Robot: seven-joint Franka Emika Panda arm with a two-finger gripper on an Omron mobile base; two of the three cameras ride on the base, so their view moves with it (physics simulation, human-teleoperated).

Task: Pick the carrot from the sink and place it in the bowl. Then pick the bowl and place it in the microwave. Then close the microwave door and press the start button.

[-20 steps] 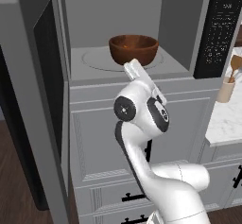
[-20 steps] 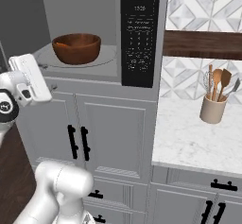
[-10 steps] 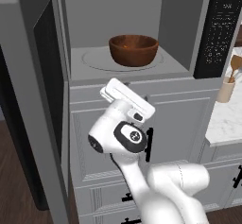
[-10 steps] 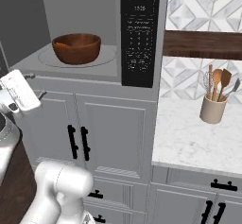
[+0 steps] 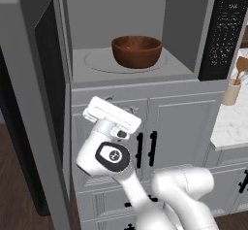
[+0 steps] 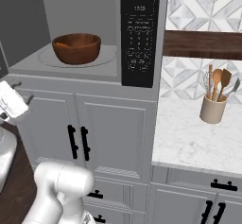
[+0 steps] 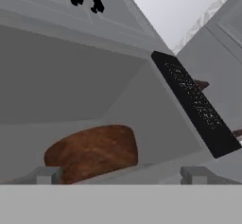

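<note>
White jointed arm folded low, rising from the base, elbow bent back, wrist tilted up toward the big grey built-in microwave (image 5: 135, 40), two-finger gripper (image 7: 120, 175) below and in front of its opening, fingers (image 7: 47, 175) spread wide apart, holding nothing

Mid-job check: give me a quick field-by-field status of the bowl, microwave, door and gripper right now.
bowl: round reddish-brown wooden bowl sits on the turntable inside the grey built-in microwave
carrot: cannot tell; the bowl's inside is not clear enough to show it
microwave door: grey-framed door with dark window stands open at the left
control panel: black panel with white markings, untouched
gripper: two-finger gripper is below the cavity, open, holding nothing
remaining: close door, press start
</note>
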